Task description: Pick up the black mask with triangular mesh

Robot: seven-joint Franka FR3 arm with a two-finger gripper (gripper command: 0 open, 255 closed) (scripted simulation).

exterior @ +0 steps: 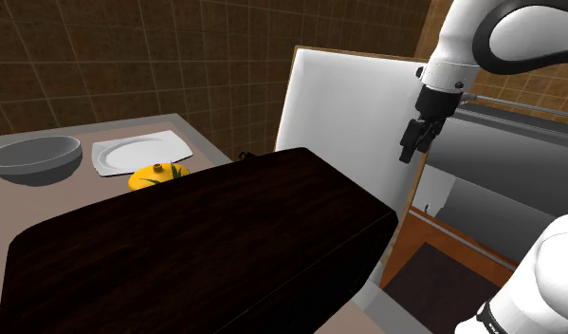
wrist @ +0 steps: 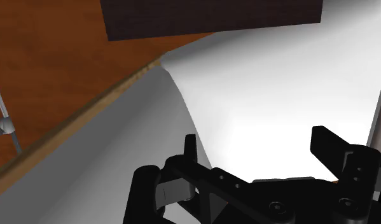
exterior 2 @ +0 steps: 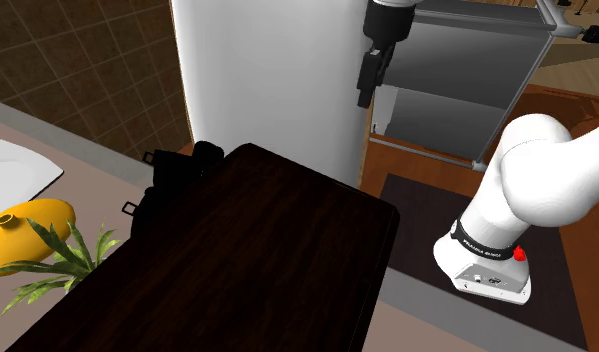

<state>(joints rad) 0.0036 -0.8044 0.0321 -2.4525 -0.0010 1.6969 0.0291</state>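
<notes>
The black mask [exterior 2: 173, 182] lies on the counter at the far edge of a big dark wooden block [exterior 2: 257, 260], partly hidden behind it; its mesh is too dark to make out. In the shoulder view just a black tip of the mask [exterior: 244, 156] peeks over the block [exterior: 206, 247]. My gripper [exterior: 408, 149] hangs in the air well to the right of the mask, in front of a tall white panel [exterior: 353, 104]. In the second exterior view the gripper [exterior 2: 364, 98] is high up beside that panel [exterior 2: 267, 80]. In the wrist view the gripper [wrist: 257, 145] is open, with nothing between its fingers.
A grey bowl [exterior: 35, 158], a white plate [exterior: 141, 152] and a yellow vessel with green leaves [exterior: 156, 175] stand on the counter beyond the block. A grey metal appliance [exterior: 519, 142] is behind the arm. The wooden floor [wrist: 49, 70] lies below the gripper.
</notes>
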